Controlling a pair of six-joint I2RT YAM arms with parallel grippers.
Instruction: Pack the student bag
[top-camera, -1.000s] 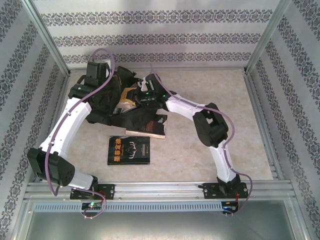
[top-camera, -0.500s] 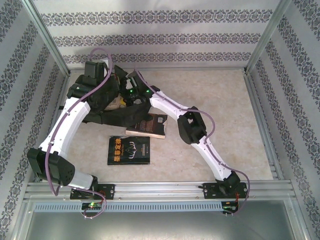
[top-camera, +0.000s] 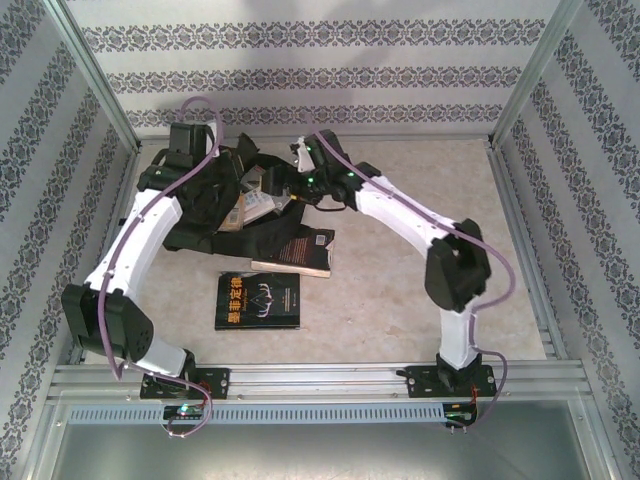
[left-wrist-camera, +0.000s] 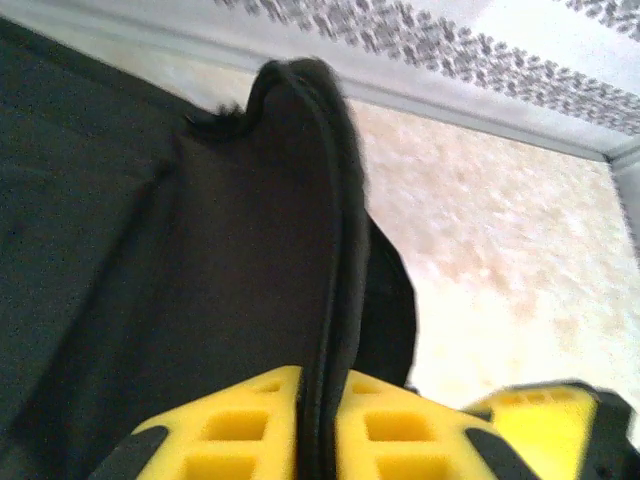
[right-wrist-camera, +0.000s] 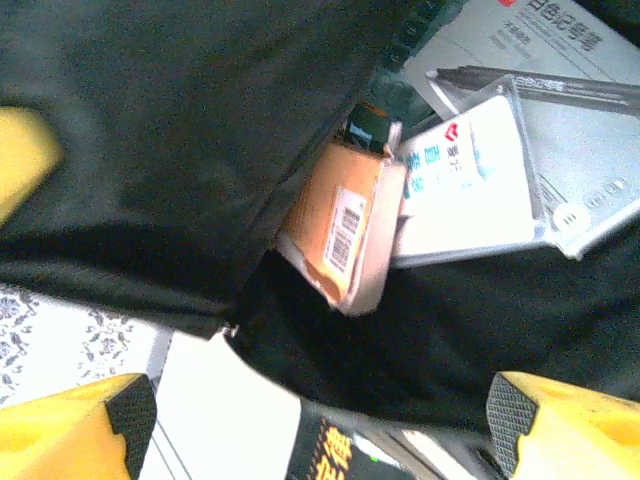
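Note:
The student bag (top-camera: 210, 222), black soft fabric, lies at the far left of the table with its mouth held open. My left gripper (left-wrist-camera: 320, 390) is shut on the bag's raised rim (left-wrist-camera: 335, 200), a black seam pinched between the yellow fingers. Over the bag's mouth hovers my right gripper (right-wrist-camera: 325, 420), open wide and holding nothing. Below it an orange book (right-wrist-camera: 340, 225), a white book (right-wrist-camera: 465, 190) and a grey case (right-wrist-camera: 590, 150) rest inside the bag (right-wrist-camera: 180, 130).
A black book with gold lettering (top-camera: 258, 300) lies flat on the table in front of the bag. A second dark book (top-camera: 300, 255) sits partly under the bag's front edge. Patterned walls and metal frame posts ring the table; bare tabletop stretches to the right.
My right gripper has opened and risen over the bag's mouth, its elbow swinging right. The left arm has kept its hold on the rim.

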